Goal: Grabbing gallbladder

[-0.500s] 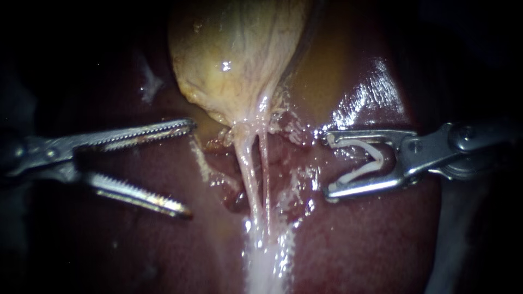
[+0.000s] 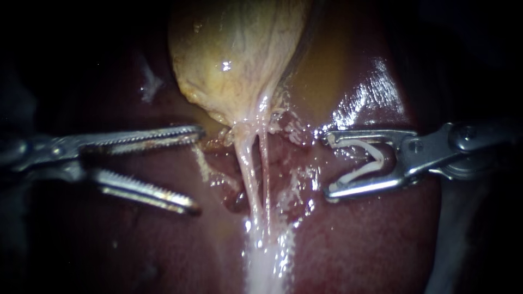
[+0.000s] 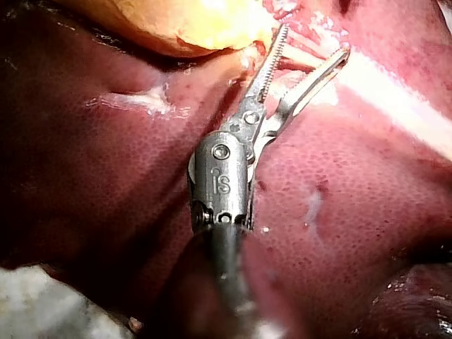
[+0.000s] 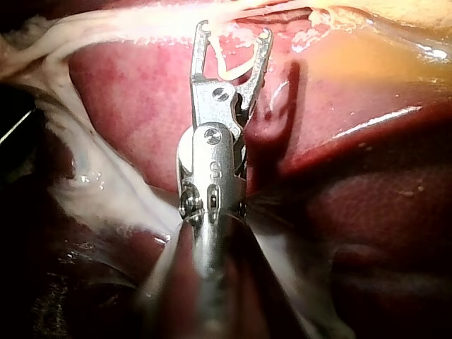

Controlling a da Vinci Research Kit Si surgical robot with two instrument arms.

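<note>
Currently the gallbladder (image 2: 234, 60) sits at far centre, pale yellow and wet. It tapers toward the near side into two thin tubes (image 2: 255, 179). The left instrument (image 2: 199, 170) lies over the liver (image 2: 376, 245) just left of that narrow end. Its toothed jaws are spread wide with nothing between them. The far jaw's tip is just beside the gallbladder's near-left edge; contact cannot be confirmed from either view. The right instrument (image 2: 327, 165) stands to the right, apart from the tubes. Its jaws are parted but carry a white clip (image 2: 370, 160) seated against both.

Assessment: no grip on the gallbladder is made yet.

Risks noted:
- If the left jaws close where they lie, they would likely pinch the liver surface or catch one of the tubes rather than the gallbladder wall.
- A shallow bite on so slick a wall may slip off.
- A hard bite with the teeth could tear the thin wall and spill its contents.
</note>
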